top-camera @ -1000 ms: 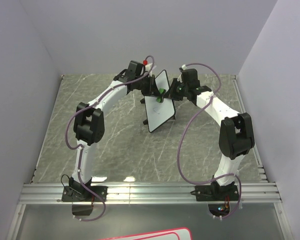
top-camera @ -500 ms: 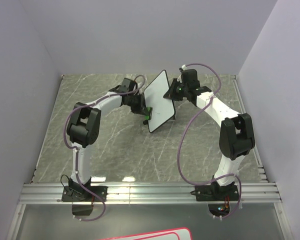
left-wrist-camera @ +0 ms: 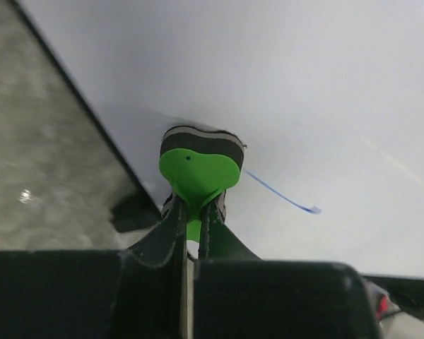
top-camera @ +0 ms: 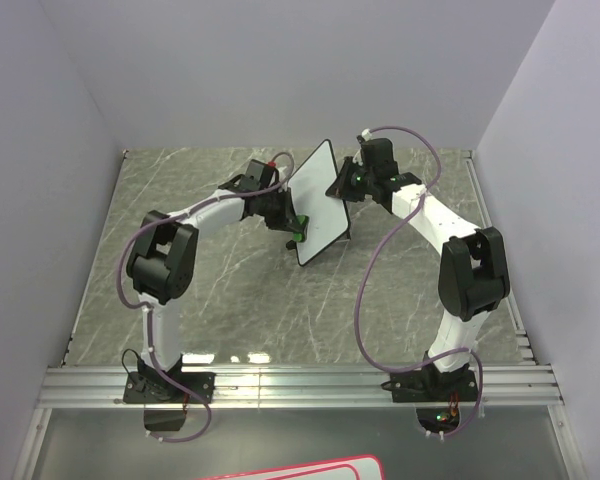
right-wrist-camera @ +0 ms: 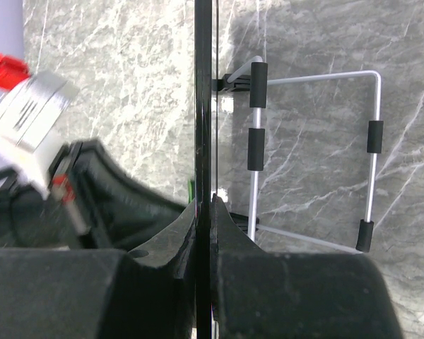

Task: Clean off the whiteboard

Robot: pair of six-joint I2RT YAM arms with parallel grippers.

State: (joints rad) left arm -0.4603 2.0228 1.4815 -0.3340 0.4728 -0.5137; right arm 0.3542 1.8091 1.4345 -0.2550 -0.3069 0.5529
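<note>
Pressing green eraser point(left-wrist-camera: 200, 169) to whiteboard point(left-wrist-camera: 325, 92), left tool point(left-wrist-camera: 192, 212) clenched on its handle; blue stroke point(left-wrist-camera: 279, 198) beside pad. Right tool point(right-wrist-camera: 205, 212) clamping board edge.

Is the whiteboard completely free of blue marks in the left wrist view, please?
No, a thin blue stroke shows on the whiteboard just right of the green eraser.

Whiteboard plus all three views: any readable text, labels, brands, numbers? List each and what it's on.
No legible text in any view.
whiteboard: only a short blue stroke, not a letter or number.
green eraser: no print shows.
white block on the left arm, right wrist view: dark marks, too blurred to read.
</note>
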